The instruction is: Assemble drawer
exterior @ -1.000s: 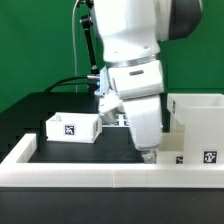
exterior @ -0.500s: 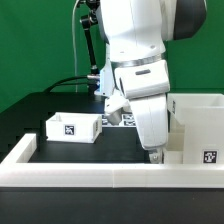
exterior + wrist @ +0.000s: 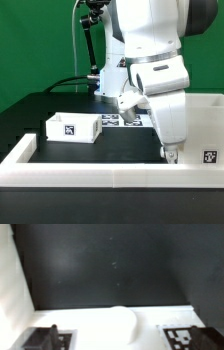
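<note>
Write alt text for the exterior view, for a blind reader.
The white arm holds its gripper low by the tall white drawer shell at the exterior view's right. A small tagged tray sits apart on the black table, behind a low white border wall.

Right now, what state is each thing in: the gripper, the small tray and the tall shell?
Gripper: low beside the tall shell, open.
Small tray: upright, opening up, clear of the gripper.
Tall shell: standing upright.
</note>
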Controlling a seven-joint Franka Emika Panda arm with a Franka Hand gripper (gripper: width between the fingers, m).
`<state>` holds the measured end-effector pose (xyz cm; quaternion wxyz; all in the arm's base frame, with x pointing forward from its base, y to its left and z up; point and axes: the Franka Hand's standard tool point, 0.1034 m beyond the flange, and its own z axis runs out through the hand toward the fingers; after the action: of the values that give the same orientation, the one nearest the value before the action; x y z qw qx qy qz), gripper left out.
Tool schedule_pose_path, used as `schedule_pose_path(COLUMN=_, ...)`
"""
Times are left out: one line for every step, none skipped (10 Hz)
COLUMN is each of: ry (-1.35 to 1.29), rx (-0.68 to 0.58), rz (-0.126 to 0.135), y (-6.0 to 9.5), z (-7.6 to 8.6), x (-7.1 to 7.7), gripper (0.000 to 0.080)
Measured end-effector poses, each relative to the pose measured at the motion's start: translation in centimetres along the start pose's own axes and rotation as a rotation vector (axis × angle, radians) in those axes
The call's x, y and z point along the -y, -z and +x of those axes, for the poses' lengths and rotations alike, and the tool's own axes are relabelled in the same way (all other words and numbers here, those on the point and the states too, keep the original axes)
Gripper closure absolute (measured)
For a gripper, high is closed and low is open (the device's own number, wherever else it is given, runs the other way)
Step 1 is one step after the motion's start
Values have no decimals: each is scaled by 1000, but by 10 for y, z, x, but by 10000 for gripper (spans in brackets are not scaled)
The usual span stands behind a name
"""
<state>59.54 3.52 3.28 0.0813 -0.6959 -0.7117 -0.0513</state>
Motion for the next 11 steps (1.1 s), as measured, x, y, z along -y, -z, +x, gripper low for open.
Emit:
schedule_pose_path(ry=12, rx=0, rz=-1, y=0, z=-3, x=0, gripper=151)
schedule_pose_path(ry=32, rx=2, rz=-3, y=1, z=-15, x=0, gripper=151)
schedule_pose_path(ry=25, rx=6, rz=-5, y=2, z=-34, x=1, gripper=151)
schedule_pose_path(ry=8, rx=10, rz=-19, y=8, z=-49, x=1, gripper=151)
schedule_pose_path(ry=-1, rx=17, rz=-43, y=14, z=-61, x=4, gripper=151)
schedule_pose_path(ry=-19, rx=23, rz=-45, y=19, z=-71, x=15, gripper=151)
schedule_pose_path(ry=-32, rx=30, rz=-48, y=22, z=-77, x=27, gripper=151)
schedule_pose_path(ry=-39, rx=39, rz=-58, y=26, z=-80, x=37, gripper=151)
schedule_pose_path(ry=-67, rx=50, rz=-68, y=33, z=-85, x=51, gripper=151)
schedule_pose_path(ry=-80, rx=66, rz=-80, y=43, z=-92, x=67, gripper=151)
schedule_pose_path(ry=-94, rx=82, rz=-99, y=51, z=-101, x=85, gripper=151)
